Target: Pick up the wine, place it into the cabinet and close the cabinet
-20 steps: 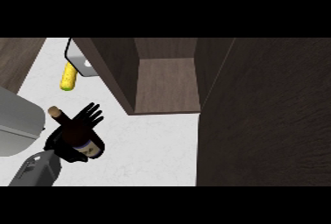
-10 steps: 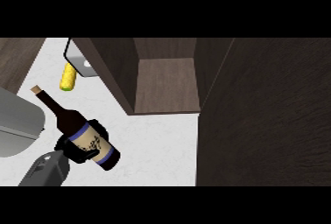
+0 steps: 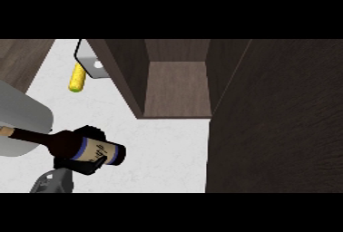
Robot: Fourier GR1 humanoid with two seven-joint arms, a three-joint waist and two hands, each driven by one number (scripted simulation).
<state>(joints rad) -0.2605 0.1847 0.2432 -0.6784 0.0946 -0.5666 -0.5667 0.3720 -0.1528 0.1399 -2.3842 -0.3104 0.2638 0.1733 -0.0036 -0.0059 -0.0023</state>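
The left hand (image 3: 79, 164) grips the wine (image 3: 75, 146), which has tipped from nearly upright to lying sideways, lifted above the table (image 3: 167, 145) left of the open cabinet (image 3: 175, 88). Carrying toward the cabinet's shelf comes next.

- Wine bottle (image 3: 80, 146) tipped from near-upright to lying almost level over the left hand (image 3: 85, 166), neck now pointing left.
- Lifted clear of the counter a second ago.
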